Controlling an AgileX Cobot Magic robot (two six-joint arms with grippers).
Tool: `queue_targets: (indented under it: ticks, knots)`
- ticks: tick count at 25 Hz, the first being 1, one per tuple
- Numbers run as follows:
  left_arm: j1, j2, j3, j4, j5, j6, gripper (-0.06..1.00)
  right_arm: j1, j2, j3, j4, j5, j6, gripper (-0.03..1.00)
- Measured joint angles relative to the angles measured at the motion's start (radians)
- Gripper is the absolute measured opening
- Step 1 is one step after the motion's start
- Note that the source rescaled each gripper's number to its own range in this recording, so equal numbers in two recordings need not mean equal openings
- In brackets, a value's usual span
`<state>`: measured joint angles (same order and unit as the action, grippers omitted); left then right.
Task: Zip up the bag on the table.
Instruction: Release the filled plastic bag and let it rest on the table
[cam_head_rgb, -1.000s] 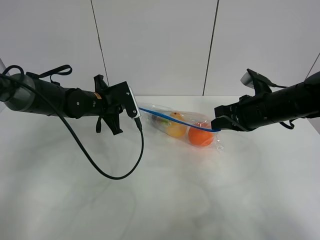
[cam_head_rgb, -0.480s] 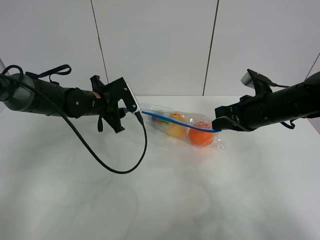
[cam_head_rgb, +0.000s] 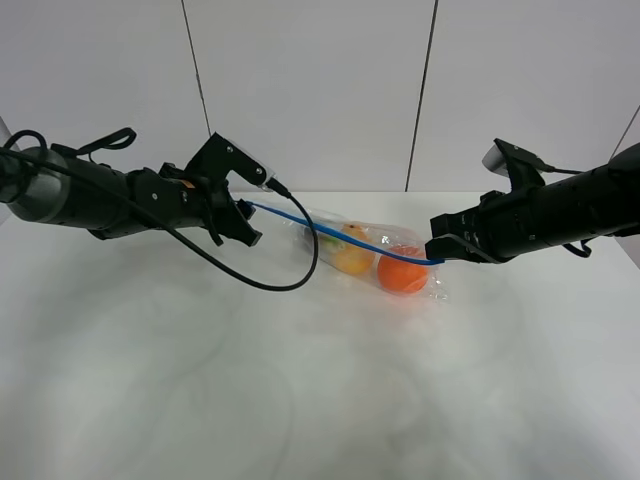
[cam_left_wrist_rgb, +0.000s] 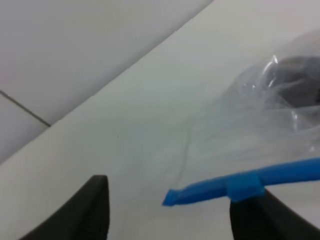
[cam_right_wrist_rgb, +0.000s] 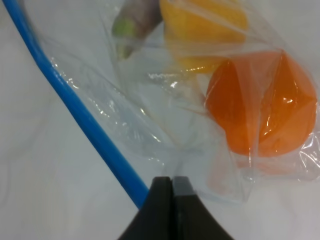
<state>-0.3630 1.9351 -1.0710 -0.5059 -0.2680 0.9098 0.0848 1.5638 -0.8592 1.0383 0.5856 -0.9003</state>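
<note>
The bag lies on the white table, with an orange ball, a yellow piece and a purple piece inside. Its blue zipper strip stretches taut between my two grippers. My left gripper is at the strip's left end. In the left wrist view the gripper is open, with the strip's tip and the blue slider between its fingers. My right gripper is shut on the bag's right corner. The right wrist view shows the closed gripper pinching the plastic beside the strip.
A black cable hangs from the left wrist and loops down over the table just left of the bag. A grey panelled wall stands behind the table's far edge.
My left gripper has swung up and to the left, and the blue strip's left end now sits a little higher. The cable loop has lifted and shortened. The right gripper has not moved.
</note>
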Motion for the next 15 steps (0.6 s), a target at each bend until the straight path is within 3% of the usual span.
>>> queue_targets:
  ticks: [8, 15]
  knots:
    - [0.004, 0.0, 0.0, -0.172, 0.009, 0.0, 0.71, 0.0, 0.0, 0.0, -0.003, -0.001, 0.001, 0.0]
    - [0.019, 0.0, 0.0, -0.209, 0.076, 0.0, 0.71, 0.0, 0.0, 0.0, -0.012, -0.001, 0.001, 0.0]
